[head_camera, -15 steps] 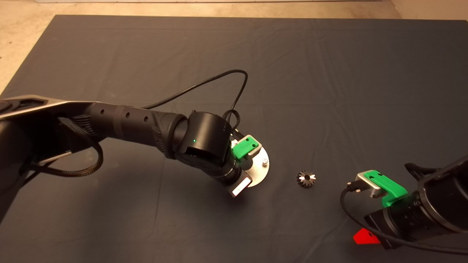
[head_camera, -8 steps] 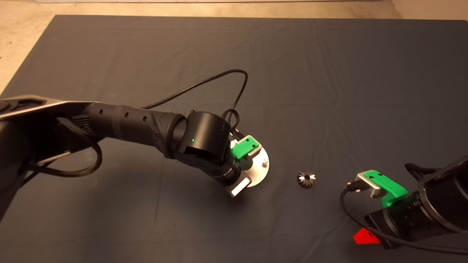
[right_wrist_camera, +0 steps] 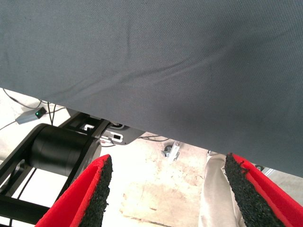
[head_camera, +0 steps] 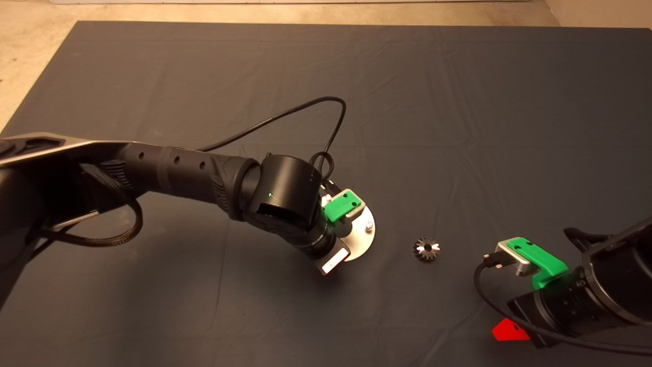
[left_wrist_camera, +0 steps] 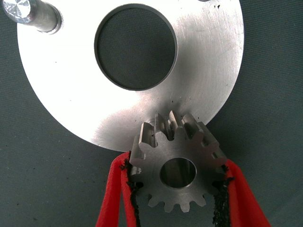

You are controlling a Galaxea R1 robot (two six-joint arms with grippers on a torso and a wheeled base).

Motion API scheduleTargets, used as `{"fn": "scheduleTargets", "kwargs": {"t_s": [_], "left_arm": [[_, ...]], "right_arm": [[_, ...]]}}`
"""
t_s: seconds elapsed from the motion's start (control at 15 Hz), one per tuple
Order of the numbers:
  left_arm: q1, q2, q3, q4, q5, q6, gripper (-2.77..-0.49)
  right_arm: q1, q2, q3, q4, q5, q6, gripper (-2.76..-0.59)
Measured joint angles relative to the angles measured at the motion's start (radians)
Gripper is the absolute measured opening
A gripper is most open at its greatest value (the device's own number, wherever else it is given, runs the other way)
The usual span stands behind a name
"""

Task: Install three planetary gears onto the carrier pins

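- The left gripper [left_wrist_camera: 177,189] is clamped on one of the planetary gears [left_wrist_camera: 177,163], its black pads [left_wrist_camera: 221,198] pressing opposite toothed flanks; the gear sits flat between the fingers, bore open and unobstructed, overlapping the near edge of the round plate [left_wrist_camera: 71,94]
- Just beyond the held gear lies the plate's centre hole [left_wrist_camera: 136,46]; of the carrier pins [left_wrist_camera: 33,14], one stands upright at the plate's far rim and carries no gear; whether a pin sits beneath the held gear cannot be told
- The gear looks like solid metal, so probably dense for its size, rigid and slick; a grip across the teeth seems best, keeping the bore free for the pin
- In the head view a second gear [head_camera: 427,249] lies loose on the mat [head_camera: 458,102], between the plate and the right gripper [right_wrist_camera: 165,194]
- The right gripper waits at the mat's lower right edge, fingers apart and holding nothing
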Motion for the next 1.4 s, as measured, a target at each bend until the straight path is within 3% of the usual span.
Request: {"fn": "scheduleTargets", "kwargs": {"t_s": [1.4], "left_arm": [[-0.003,0.001,-0.015,-0.004,-0.001,0.015,-2.67]], "right_arm": [[0.000,0.000,0.000,0.000,0.000,0.000,-1.61]]}}
